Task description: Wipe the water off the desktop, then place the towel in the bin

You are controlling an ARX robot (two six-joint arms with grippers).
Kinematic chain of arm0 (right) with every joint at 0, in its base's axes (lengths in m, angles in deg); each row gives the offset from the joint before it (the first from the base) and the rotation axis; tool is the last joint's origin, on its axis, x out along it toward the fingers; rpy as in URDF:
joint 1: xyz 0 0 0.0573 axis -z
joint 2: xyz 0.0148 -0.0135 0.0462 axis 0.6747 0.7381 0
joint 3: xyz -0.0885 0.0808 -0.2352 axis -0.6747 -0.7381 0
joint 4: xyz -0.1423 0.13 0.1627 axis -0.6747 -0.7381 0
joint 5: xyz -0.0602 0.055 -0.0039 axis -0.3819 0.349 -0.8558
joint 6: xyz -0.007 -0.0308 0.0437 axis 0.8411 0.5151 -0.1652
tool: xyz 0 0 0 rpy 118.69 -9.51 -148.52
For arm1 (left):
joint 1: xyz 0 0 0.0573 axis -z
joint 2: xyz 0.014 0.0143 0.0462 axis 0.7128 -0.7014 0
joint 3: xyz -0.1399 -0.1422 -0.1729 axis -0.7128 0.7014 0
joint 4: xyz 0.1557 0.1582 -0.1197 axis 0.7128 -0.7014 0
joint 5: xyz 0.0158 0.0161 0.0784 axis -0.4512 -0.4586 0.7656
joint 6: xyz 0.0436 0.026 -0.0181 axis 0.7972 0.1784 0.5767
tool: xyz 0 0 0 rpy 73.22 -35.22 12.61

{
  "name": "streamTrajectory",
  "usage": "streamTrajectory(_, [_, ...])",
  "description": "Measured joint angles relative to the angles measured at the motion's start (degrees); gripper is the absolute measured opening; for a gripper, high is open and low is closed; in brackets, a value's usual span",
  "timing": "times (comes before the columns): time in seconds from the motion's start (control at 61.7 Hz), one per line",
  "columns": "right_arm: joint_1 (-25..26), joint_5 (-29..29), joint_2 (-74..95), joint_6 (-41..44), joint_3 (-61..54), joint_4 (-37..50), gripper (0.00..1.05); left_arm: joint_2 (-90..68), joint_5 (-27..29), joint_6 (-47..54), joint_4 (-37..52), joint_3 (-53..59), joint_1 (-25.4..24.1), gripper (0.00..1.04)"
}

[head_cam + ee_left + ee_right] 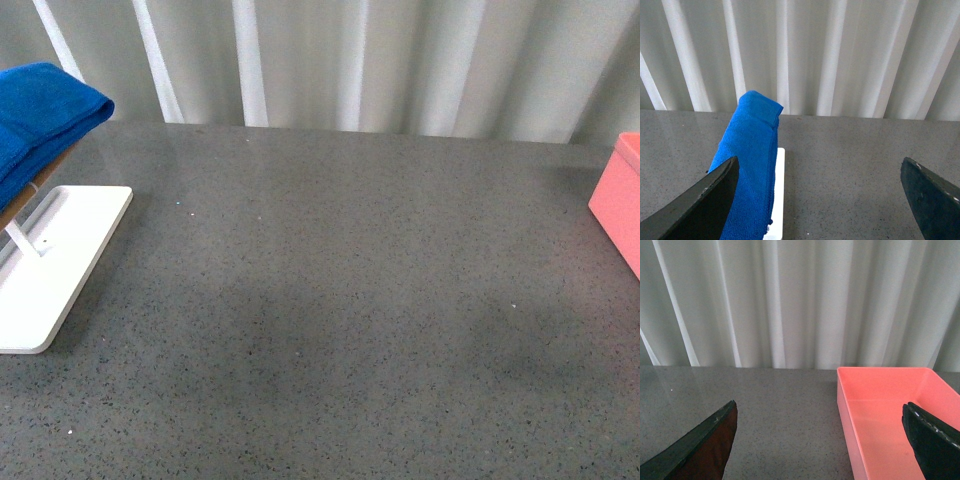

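The blue towel [40,115] hangs folded over a white-based rack [60,265] at the table's [350,280] left edge, toward the far corner. The pink bin [620,200] stands at the right edge, well apart from the towel. The left jaws are spread wide and released, facing the towel. The right jaws, equally released, face the bin.

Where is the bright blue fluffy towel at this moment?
In the front view the bright blue fluffy towel hangs draped at the far left, above the flat white rack base; the salmon-pink plastic bin sits at the far right.
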Motion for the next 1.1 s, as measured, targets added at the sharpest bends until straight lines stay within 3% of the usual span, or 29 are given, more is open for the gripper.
streamTrajectory(0.827, [0.00, 0.00, 0.00, 0.00, 0.00, 0.00, 0.98, 0.00, 0.00, 0.00, 0.00, 0.00, 0.00, 0.98])
streamTrajectory(0.924, [0.00, 0.07, -0.02, 0.00, 0.00, 0.00, 0.98, -8.57, -3.30, -5.44, -14.12, -6.21, 0.28, 0.98])
streamTrajectory(1.103, [0.00, 0.04, -0.02, 0.00, 0.00, 0.00, 0.98, -21.88, -2.93, -5.53, -2.05, -16.52, 1.53, 0.98])
